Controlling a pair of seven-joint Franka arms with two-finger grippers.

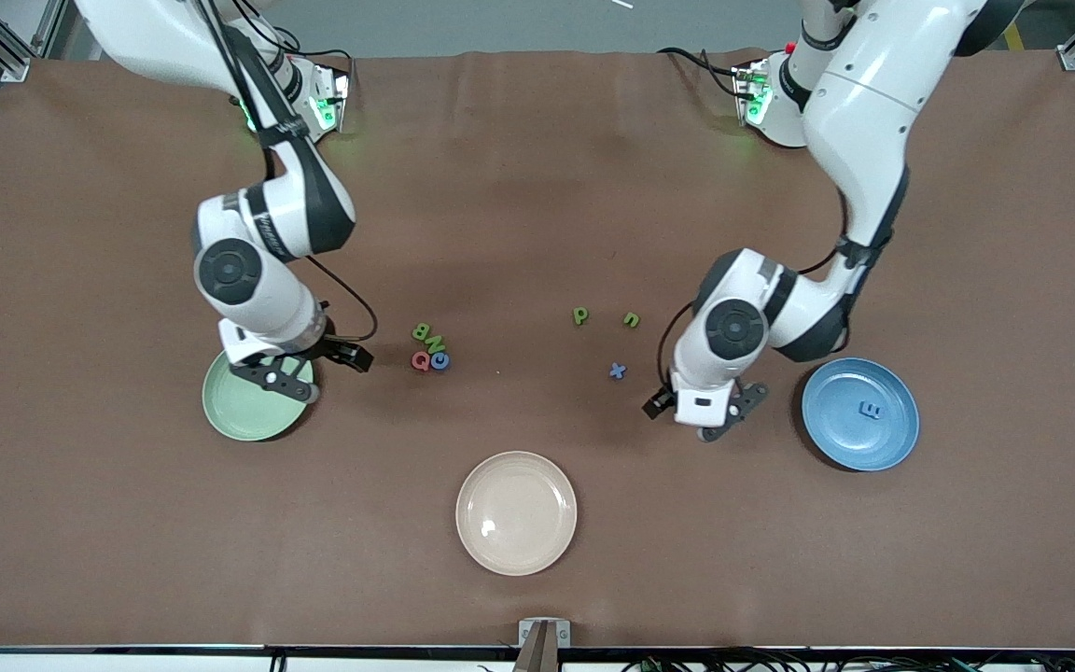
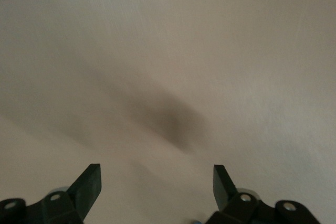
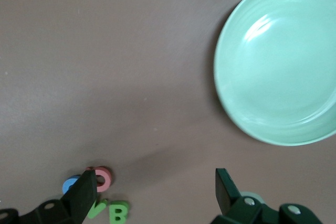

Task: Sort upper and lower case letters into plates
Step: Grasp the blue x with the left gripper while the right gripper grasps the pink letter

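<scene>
Nearest the front camera sits the cream-beige plate [image 1: 516,512], no part of my sorting; a little farther lie the blue plate [image 1: 859,413] at my left arm's end, already holding a blue letter m [image 1: 870,410], and the pale green plate [image 1: 253,399] at my right arm's end, which looks empty in the right wrist view [image 3: 278,66].

My left gripper [image 1: 717,420] hangs over bare mat between the blue plate and the blue x [image 1: 618,371], fingers spread wide and holding nothing; I judge the x its closest pick, lying toward the table's middle from it, with the green p [image 1: 580,315] and green n [image 1: 631,320] farther off.

My right gripper [image 1: 314,373] hovers at the green plate's edge, likewise wide open and empty; the cluster of pinkish-red Q [image 1: 421,361], blue letter [image 1: 440,360], green N [image 1: 434,344] and green B [image 1: 422,330] lies beside it toward the middle; they touch one another, so singling one out may be fiddly.

The brown mat [image 1: 537,187] is flat, with free room round both plates.
</scene>
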